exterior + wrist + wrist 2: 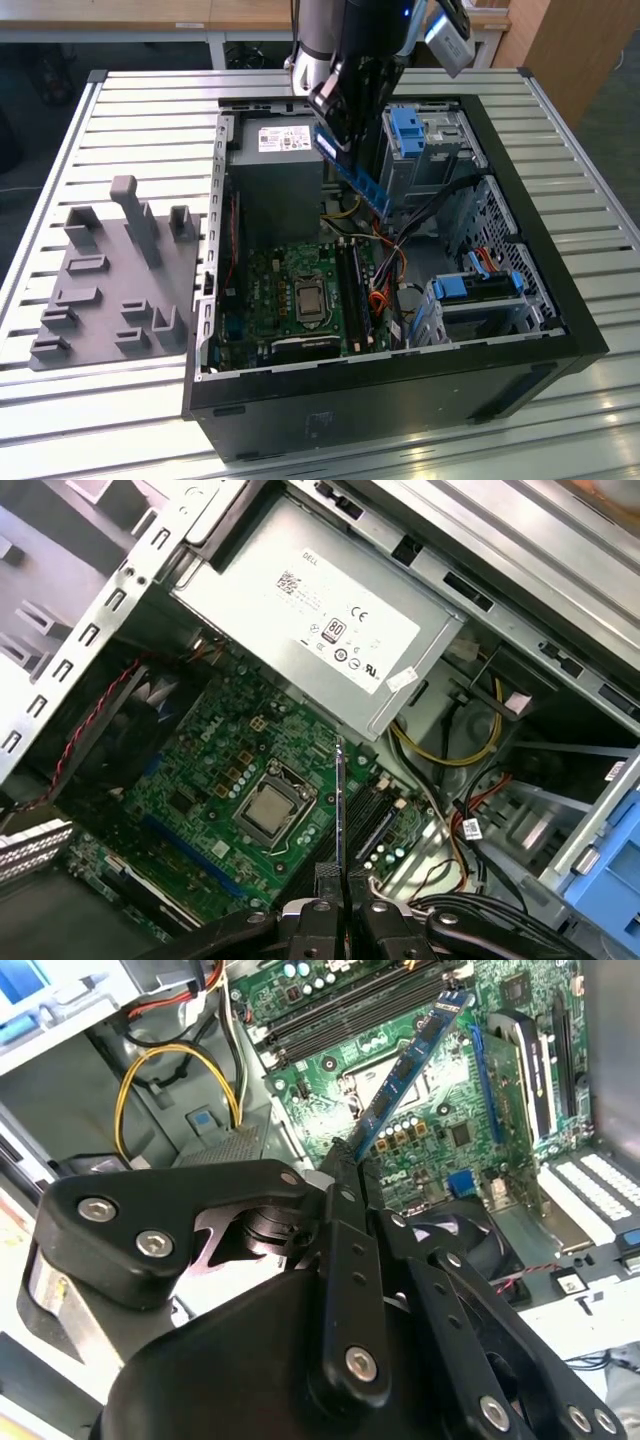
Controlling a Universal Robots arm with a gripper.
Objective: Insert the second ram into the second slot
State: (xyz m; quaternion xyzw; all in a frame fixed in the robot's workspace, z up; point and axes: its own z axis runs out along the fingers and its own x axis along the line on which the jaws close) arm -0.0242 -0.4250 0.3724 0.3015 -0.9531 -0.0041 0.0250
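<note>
Second ram (358,183), one thin blue stick with dark chips, hangs tilted above the motherboard (290,290), its upper end clamped in the gripper (338,130). The open computer case (560,300) holds one grey power supply (275,170) and two blue drive brackets (410,128), on the exterior view's right.

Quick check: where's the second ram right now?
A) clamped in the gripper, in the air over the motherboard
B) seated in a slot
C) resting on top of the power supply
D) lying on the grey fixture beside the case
A: the gripper is shut on one end of the second ram, and the exterior view shows the stick tilted in the air above the motherboard, not touching it.
</note>
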